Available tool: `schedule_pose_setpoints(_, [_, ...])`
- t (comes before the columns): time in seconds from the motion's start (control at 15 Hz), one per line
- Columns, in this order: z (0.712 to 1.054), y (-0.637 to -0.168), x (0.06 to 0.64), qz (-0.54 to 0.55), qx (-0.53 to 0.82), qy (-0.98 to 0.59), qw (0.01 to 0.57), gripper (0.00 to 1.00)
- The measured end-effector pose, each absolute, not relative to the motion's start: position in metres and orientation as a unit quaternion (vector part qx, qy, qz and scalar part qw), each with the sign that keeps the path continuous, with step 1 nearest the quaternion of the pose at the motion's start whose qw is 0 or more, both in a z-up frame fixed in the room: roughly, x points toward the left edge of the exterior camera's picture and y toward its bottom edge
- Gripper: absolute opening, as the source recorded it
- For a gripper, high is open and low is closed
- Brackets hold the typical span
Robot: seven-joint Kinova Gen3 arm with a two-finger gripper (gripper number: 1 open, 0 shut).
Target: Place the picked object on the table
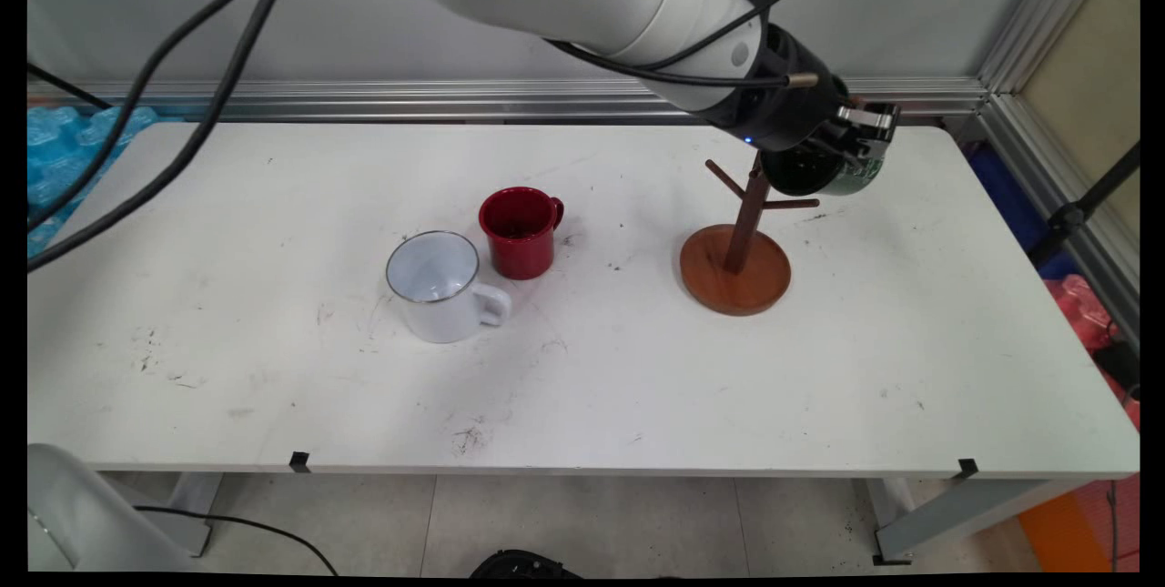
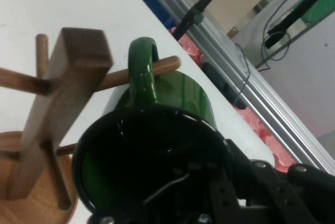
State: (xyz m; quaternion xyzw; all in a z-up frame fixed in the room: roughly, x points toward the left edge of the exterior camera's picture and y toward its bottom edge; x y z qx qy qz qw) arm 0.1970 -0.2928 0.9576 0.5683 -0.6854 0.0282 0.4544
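a white robot arm reaches in from the upper left across a white table (image 1: pixel 637 387). its black gripper (image 1: pixel 842 159) hangs at the top of a wooden mug tree (image 1: pixel 742 232), which stands on a round wooden base at about three o'clock from the table's middle.

the gripper is clenched on a dark green mug (image 2: pixel 152 166), gripping it at the rim, with one finger seemingly inside the cup. in the hand view the mug's handle (image 2: pixel 142 67) is looped around one of the tree's pegs (image 2: pixel 157 69), with the peg's tip poking out past the handle. i cannot tell whether the handle rests its weight on the peg or only surrounds it. the tree's square post (image 2: pixel 57 103) stands just beside the mug, at about nine o'clock from it in that view.

the green mug looks glossy and hard, like enamel or glazed ceramic: stiff, likely slippery, and apt to chip if knocked on the post. the rim or the handle seems the soundest place to hold it.

near the table's middle stand two more mugs, upright and nearly touching: a red mug (image 1: pixel 519 232) and, at about seven o'clock from it, a white enamel mug (image 1: pixel 441 287) with a dark rim, its handle toward four o'clock.
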Motion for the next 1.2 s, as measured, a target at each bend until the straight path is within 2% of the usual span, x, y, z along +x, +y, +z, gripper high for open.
schedule_pose_setpoints(1.2, [0.993, -0.251, 0.205, 0.012, 0.512, -0.706, 0.489, 0.00])
